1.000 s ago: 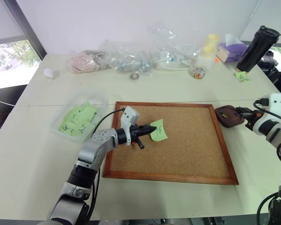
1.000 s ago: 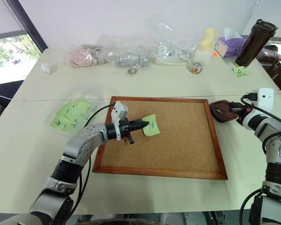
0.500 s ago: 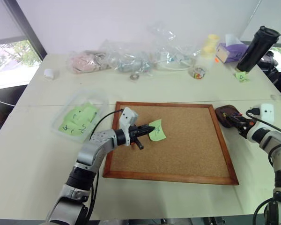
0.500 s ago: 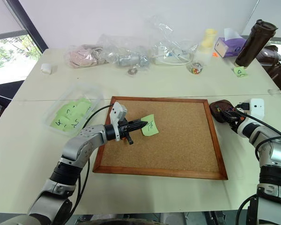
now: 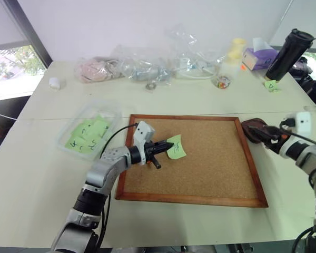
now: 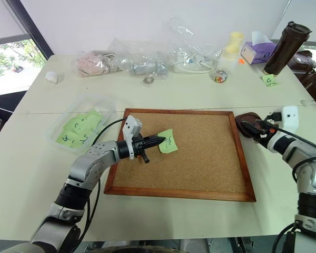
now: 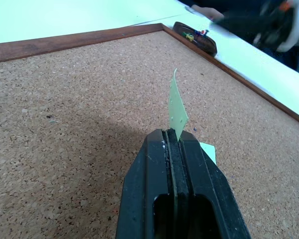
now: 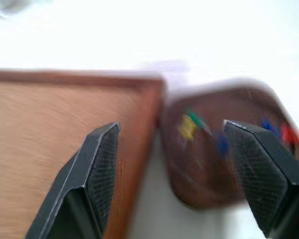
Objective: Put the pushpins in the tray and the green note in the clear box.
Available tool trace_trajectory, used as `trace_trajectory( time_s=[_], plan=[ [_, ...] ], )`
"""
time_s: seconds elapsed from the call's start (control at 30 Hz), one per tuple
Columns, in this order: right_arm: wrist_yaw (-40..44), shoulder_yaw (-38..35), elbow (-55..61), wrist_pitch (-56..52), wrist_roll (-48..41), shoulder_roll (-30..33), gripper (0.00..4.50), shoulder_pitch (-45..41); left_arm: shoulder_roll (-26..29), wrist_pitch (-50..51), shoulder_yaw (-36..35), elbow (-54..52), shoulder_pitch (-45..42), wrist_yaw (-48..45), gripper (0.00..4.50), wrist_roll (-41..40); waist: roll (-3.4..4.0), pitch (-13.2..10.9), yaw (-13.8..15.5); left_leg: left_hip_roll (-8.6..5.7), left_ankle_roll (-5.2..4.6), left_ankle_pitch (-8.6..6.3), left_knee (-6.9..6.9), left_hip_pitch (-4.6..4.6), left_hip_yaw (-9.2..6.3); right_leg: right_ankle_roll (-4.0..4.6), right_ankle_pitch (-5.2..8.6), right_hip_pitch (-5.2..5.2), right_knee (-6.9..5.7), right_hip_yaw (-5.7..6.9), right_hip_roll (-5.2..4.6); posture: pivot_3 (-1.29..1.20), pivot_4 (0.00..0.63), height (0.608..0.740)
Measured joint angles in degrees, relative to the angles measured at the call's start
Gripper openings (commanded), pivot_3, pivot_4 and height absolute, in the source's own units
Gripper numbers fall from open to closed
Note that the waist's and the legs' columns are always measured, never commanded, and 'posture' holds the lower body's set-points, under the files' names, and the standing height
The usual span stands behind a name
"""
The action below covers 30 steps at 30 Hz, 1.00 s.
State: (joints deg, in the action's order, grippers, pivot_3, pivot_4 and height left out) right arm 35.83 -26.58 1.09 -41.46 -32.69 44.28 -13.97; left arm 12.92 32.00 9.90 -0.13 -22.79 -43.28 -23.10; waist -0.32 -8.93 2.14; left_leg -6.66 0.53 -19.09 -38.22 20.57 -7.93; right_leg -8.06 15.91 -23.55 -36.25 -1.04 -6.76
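Left end effector [image 5: 167,146] is pinching the green note [image 5: 176,147] by one edge, holding it just above the cork board [image 5: 210,168]. Over at the board's right corner, the right end effector [image 8: 172,164] hangs spread wide above the tray [image 6: 250,125], coloured pushpins [image 8: 189,124] lying inside it. Clear box [image 5: 111,112] sits on the counter [image 5: 37,174] left of the board, with other green notes inside.
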Motion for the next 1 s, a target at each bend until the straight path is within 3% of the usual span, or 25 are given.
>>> trace_trajectory(
  time_s=[0.13, 0.27, 0.5, 0.73, 0.9, 1.0],
  plan=[
    [1.57, -1.63, 13.61, -7.01, -7.52, 1.93, 3.38, 1.72, 0.67, 0.29, -0.12, -0.51, -0.02, -0.07, 0.00, -0.11, -0.02, -0.01, 0.05, 0.03, 0.00, 0.00, -0.01, 0.00, -0.02, 0.00, 0.00, 0.03, 0.01, 0.00, -0.01, 0.00, 0.150, 0.740],
    [3.18, 1.22, 22.03, -12.85, -14.80, 1.93, 3.38, 1.75, 1.78, 1.80, -1.36, -3.29, -0.24, 0.07, 0.00, -1.30, -0.02, -0.01, 0.04, 0.02, -0.01, 0.00, -0.01, 0.00, -0.01, 0.00, 0.00, 0.02, 0.01, 0.00, -0.01, 0.00, 0.150, 0.740],
    [7.35, 12.81, 27.62, -13.56, -16.00, 4.20, 3.38, -2.12, 3.95, 4.43, -9.71, -9.62, -3.84, 7.64, 0.00, -2.16, -0.08, -0.05, 0.04, 0.03, 0.00, 0.00, -0.03, 0.02, -0.02, 0.00, 0.00, 0.00, 0.01, 0.02, -0.02, 0.00, 0.150, 0.740],
    [9.67, 20.50, 24.15, -9.27, -11.59, 2.77, 3.38, -5.24, 16.10, 8.92, -23.95, -14.57, -2.60, 13.30, 0.00, -3.69, -0.08, -0.05, -0.54, 0.07, 0.00, 0.00, 0.05, 0.02, -0.02, 0.00, 0.00, -0.10, -0.04, 0.04, 0.00, 0.00, 0.150, 0.740],
    [11.64, 24.06, 22.41, -6.86, -9.00, 1.94, 3.38, -6.88, 23.20, 8.67, -27.68, -14.73, 2.78, 11.83, 0.00, -3.37, -0.08, -0.05, -0.12, 0.02, 0.00, 0.00, 0.02, 0.03, -0.04, 0.01, 0.00, -0.05, -0.01, 0.06, 0.00, 0.00, 0.150, 0.740],
    [12.38, 25.85, 20.50, -5.34, -6.80, 1.80, 3.46, -8.27, 24.95, 7.31, -27.66, -13.64, 6.25, 9.99, 0.97, -3.03, -0.08, -0.05, 0.08, 0.01, 0.00, 0.00, 0.02, 0.02, -0.05, 0.01, 0.00, -0.03, 0.01, 0.06, -0.01, 0.00, 0.150, 0.740]
  ],
)
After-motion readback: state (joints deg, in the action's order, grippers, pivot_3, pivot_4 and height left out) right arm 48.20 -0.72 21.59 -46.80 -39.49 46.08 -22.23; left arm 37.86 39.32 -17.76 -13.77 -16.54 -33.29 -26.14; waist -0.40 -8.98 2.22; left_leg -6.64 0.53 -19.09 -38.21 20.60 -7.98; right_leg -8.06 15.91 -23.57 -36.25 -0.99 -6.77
